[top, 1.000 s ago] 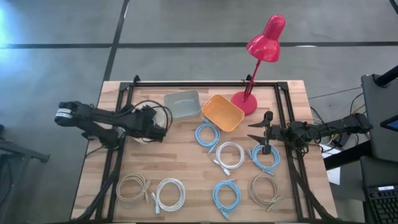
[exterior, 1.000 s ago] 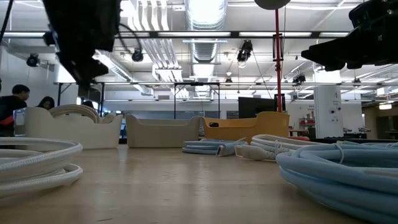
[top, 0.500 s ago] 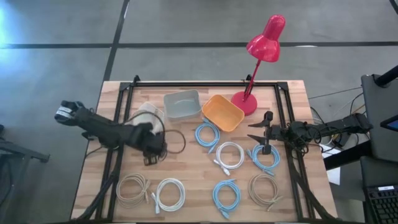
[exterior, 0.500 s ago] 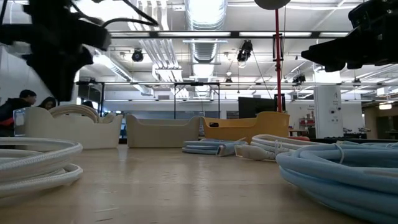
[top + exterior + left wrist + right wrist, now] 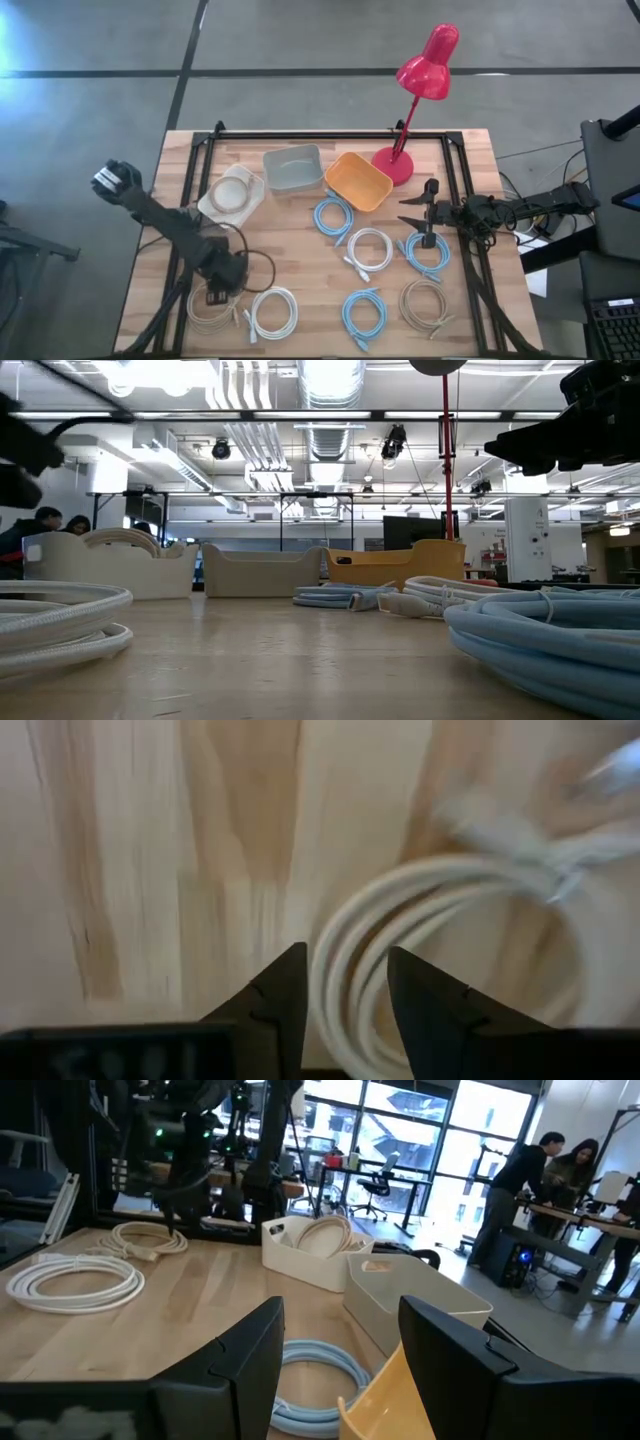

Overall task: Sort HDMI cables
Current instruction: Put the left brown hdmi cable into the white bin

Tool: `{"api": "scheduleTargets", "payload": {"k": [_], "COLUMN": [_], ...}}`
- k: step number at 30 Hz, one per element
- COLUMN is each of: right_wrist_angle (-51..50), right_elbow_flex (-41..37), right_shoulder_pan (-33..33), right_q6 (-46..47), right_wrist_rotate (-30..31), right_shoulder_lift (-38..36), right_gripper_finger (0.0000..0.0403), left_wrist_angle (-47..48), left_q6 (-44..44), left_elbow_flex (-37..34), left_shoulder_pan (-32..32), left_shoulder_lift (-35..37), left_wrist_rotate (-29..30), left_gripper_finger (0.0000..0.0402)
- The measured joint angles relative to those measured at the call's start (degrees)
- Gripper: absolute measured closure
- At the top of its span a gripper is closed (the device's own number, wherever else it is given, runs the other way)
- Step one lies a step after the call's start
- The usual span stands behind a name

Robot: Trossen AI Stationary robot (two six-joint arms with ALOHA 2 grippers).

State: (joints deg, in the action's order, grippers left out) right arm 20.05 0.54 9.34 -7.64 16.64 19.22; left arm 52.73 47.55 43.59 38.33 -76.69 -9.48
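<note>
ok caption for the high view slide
Left gripper open above a tan coiled cable; right gripper waits open.

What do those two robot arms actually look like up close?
Both are dark, jointed arms trailing loose black wires. The left arm has a pale band near its base. Each end effector has two dark, wedge-shaped fingers, also seen on the right arm.

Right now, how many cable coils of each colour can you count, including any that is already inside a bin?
Tan coils: 3, one in the white bin
Light blue coils: 3
White coils: 2
Total: 8
</note>
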Motion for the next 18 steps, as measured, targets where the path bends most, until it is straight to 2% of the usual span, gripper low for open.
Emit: {"api": "scheduleTargets", "payload": {"k": [5,11,15,18], "right_wrist_angle": [0.0,0.0,0.0,0.0], "right_elbow_flex": [0.0,0.0,0.0,0.0], "right_shoulder_pan": [0.0,0.0,0.0,0.0], "right_q6": [-0.2,0.0,0.1,0.1], "right_wrist_rotate": [0.0,0.0,0.0,0.0], "right_shoulder_lift": [0.0,0.0,0.0,0.0], "right_gripper_finger": [0.0209,0.0209,0.0209,0.0209], "left_wrist_angle": [-5.5,-12.0,-12.4,-12.3], "left_q6": [2.5,2.2,2.0,1.6], "left_elbow_flex": [-3.0,-6.6,-8.0,-8.1], "left_shoulder_pan": [2.0,2.2,2.3,2.1], "left_shoulder_lift": [-1.6,-3.6,-5.0,-5.2], "left_wrist_rotate": [-0.5,-5.1,-2.0,-0.1], "left_gripper_finger": [0.0270,0.0270,0.0272,0.0291]}}
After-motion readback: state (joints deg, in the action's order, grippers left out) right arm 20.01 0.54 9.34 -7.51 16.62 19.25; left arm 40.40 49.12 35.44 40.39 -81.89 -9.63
